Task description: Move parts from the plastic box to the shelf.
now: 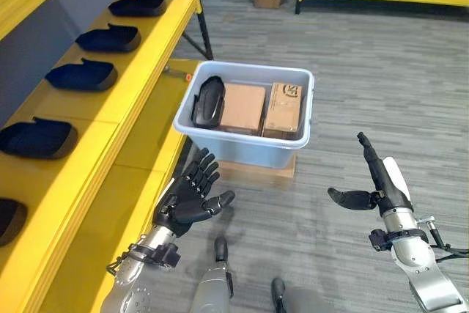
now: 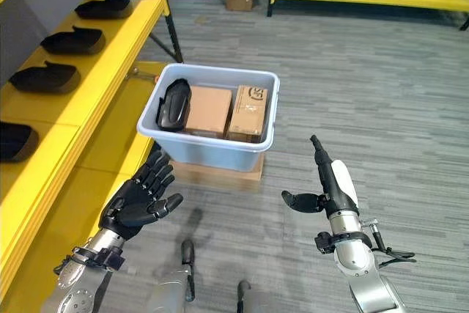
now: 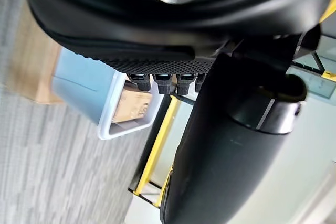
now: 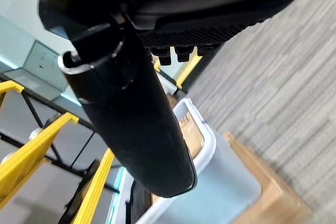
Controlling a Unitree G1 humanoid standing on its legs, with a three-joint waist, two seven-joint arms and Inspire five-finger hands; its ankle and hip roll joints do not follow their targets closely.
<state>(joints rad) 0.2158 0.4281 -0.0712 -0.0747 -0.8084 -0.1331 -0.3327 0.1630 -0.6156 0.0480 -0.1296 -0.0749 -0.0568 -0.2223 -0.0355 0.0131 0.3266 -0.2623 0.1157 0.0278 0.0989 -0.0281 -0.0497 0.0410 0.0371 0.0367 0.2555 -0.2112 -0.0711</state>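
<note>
Both empty, open-fingered, left robot hand (image 1: 192, 197) and right robot hand (image 1: 379, 181) hover short of plastic box (image 1: 242, 144) holding black part (image 1: 211, 100).

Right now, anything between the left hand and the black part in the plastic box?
Just the plastic box's near wall, per the left eye view. The open left hand sits before it; the black part lies inside, beside two cardboard boxes.

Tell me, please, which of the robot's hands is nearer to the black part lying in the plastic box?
Left. The left hand hovers open just below the box's near left corner, under the black part. The right hand is open, off to the box's right.
</note>
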